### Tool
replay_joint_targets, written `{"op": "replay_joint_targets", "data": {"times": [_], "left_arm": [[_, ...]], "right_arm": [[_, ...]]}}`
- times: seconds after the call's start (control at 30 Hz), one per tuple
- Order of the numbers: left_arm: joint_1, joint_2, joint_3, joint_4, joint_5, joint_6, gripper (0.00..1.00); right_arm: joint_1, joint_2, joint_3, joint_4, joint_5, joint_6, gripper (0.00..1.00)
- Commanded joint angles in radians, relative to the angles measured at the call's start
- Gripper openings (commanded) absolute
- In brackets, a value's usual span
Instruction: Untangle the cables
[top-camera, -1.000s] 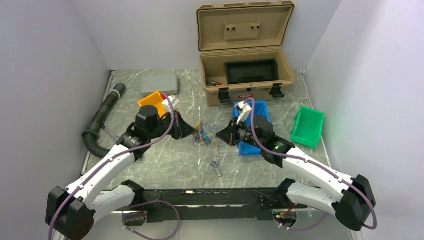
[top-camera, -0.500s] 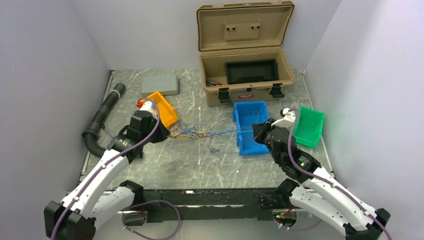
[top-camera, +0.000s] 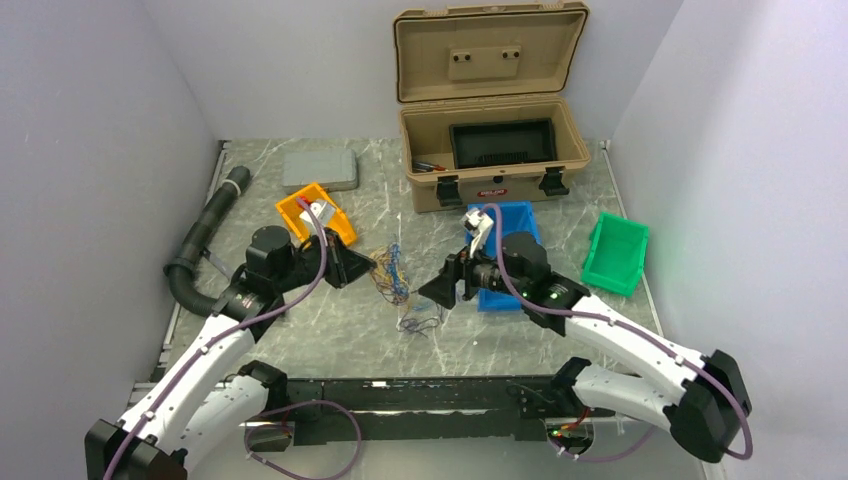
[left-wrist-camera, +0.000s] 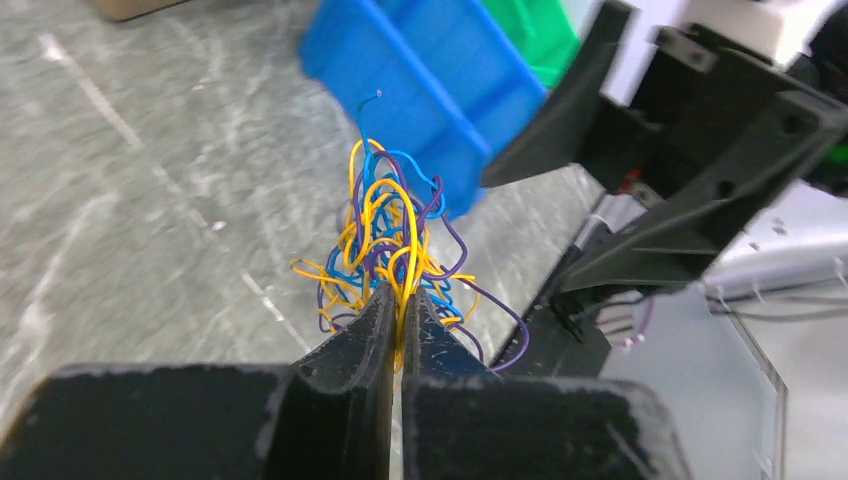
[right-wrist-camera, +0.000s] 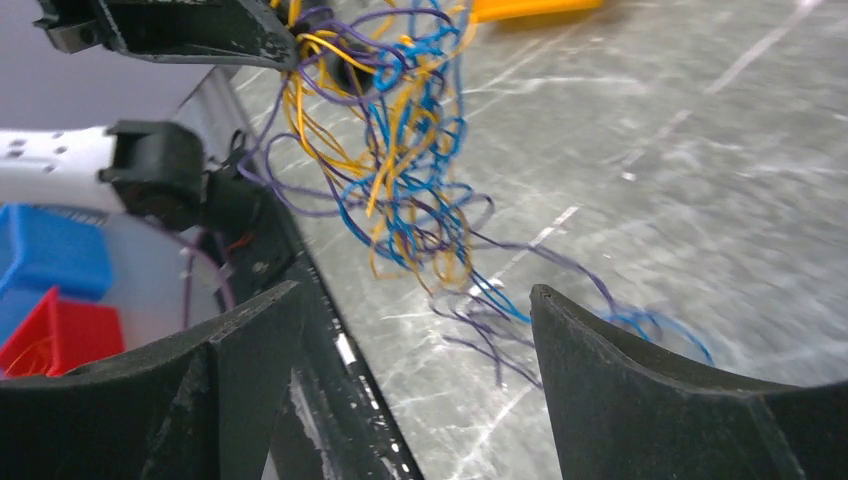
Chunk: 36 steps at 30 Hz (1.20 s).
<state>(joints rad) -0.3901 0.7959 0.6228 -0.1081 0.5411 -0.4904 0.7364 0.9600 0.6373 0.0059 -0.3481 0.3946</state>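
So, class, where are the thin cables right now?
Top view, mid-table: the cables hang pinched in the left gripper, with the open right gripper facing them.

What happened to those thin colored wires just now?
The left tool and right tool pulled apart, stretching the cables, then swung back together. The right one opened and let go; the left still pinches the bundle. Tan case and green bin stayed put.

A grey-green marbled counter (top-camera: 330, 320) is enclosed on three sides by plain pale walls: the left wall (top-camera: 90, 150), the back wall (top-camera: 290, 60) and the right wall (top-camera: 740, 120). Its left edge is trimmed with a pale metal strip (top-camera: 219, 155). The space is lit evenly and softly, and only faint shadows are cast.
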Motion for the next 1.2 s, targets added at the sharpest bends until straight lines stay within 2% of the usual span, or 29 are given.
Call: {"op": "replay_joint_targets", "data": {"times": [0.0,0.23,0.3,0.37,0.43,0.5,0.6,0.7,0.77,0.83,0.9,1.0,1.1,1.17], "left_arm": [[-0.042,-0.001,0.019,0.172,0.178,0.003,0.07],[-0.098,0.011,0.038,0.215,0.213,0.004,0.06],[-0.102,0.016,0.032,0.25,0.232,-0.016,0.06],[-0.102,0.02,0.031,0.246,0.215,-0.021,0.04],[-0.101,0.018,0.051,0.185,0.135,-0.002,0.0],[-0.101,0.007,0.086,0.036,-0.036,0.02,0.0],[-0.098,-0.021,0.126,-0.196,-0.37,0.029,0.0],[-0.095,-0.05,0.153,-0.347,-0.639,0.009,0.0],[-0.091,-0.072,0.164,-0.404,-0.742,0.008,0.0],[-0.088,-0.089,0.169,-0.439,-0.807,0.008,0.0],[-0.085,-0.097,0.179,-0.485,-0.894,-0.018,0.0],[-0.081,-0.087,0.206,-0.55,-0.991,-0.054,0.0],[-0.08,-0.08,0.214,-0.502,-0.896,0.009,0.0],[-0.081,-0.085,0.206,-0.439,-0.744,0.053,0.0]], "right_arm": [[0.027,0.075,0.08,0.202,-0.228,-0.011,0.86],[0.097,0.173,0.121,0.269,-0.234,-0.011,0.86],[0.105,0.194,0.124,0.288,-0.23,0.004,0.77],[0.105,0.192,0.117,0.306,-0.199,0.026,0.4],[0.105,0.163,0.109,0.255,-0.04,0.043,0.02],[0.105,0.112,0.098,0.168,0.171,0.063,0.0],[0.105,0.005,0.066,0.05,0.47,0.092,0.0],[0.103,-0.102,0.054,-0.138,0.806,0.188,0.0],[0.102,-0.16,0.064,-0.28,1.014,0.276,0.0],[0.101,-0.215,0.07,-0.404,1.142,0.34,0.0],[0.099,-0.276,0.067,-0.44,1.199,0.355,0.0],[0.1,-0.338,0.052,-0.412,1.193,0.307,0.0],[0.099,-0.357,0.032,-0.29,1.006,0.16,0.0],[0.1,-0.34,0.034,-0.224,0.867,0.098,0.0]]}}
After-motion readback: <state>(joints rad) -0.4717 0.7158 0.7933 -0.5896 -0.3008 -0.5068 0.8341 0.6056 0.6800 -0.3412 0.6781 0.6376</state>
